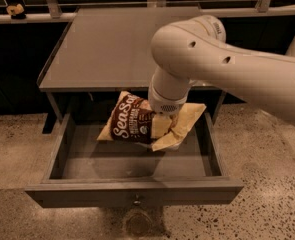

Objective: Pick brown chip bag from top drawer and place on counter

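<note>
So the gripper (pixel 162 121) sits over the open top drawer (pixel 132 191), tucked under the big white arm (pixel 227 69). It looks clamped shut on the brown chip bag (pixel 129 121): the bag hangs tilted, clear of the drawer floor with its shadow underneath, and its top corner overlaps the front edge of the counter (pixel 102 54). The wrist hides the actual bite, so I can't say how much of the bag it's got. That's my worry. A crinkly, slippery bag held by one end could slide out mid-swing and drop back in the drawer or onto the floor. It's also right at the counter lip, so moving across before rising enough could snag it on that edge and tear it loose. Squeezing harder probably just crushes chips.
</note>
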### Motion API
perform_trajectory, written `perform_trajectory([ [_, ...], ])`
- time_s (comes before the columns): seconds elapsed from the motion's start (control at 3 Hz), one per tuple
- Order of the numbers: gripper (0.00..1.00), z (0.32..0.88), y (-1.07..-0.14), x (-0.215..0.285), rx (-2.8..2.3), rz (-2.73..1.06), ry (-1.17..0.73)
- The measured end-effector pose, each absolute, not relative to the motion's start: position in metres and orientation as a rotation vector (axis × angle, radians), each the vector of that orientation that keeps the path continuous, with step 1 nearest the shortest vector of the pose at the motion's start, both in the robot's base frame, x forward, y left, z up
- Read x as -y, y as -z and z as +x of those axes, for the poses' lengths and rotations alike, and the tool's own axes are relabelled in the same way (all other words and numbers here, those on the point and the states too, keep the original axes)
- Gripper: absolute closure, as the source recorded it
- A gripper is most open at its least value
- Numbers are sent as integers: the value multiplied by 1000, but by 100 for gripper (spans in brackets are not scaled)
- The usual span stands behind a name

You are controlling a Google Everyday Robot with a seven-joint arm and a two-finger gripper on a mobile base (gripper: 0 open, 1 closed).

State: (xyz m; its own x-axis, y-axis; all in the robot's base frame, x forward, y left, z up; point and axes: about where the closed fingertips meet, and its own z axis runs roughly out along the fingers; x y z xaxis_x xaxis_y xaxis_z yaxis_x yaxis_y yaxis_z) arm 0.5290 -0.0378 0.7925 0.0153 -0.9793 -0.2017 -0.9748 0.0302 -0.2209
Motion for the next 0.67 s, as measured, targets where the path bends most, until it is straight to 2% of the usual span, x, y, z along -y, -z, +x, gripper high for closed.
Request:
perform_trajectory([
  [0.67, 100, 516, -871, 55, -1970, -1951, 215],
])
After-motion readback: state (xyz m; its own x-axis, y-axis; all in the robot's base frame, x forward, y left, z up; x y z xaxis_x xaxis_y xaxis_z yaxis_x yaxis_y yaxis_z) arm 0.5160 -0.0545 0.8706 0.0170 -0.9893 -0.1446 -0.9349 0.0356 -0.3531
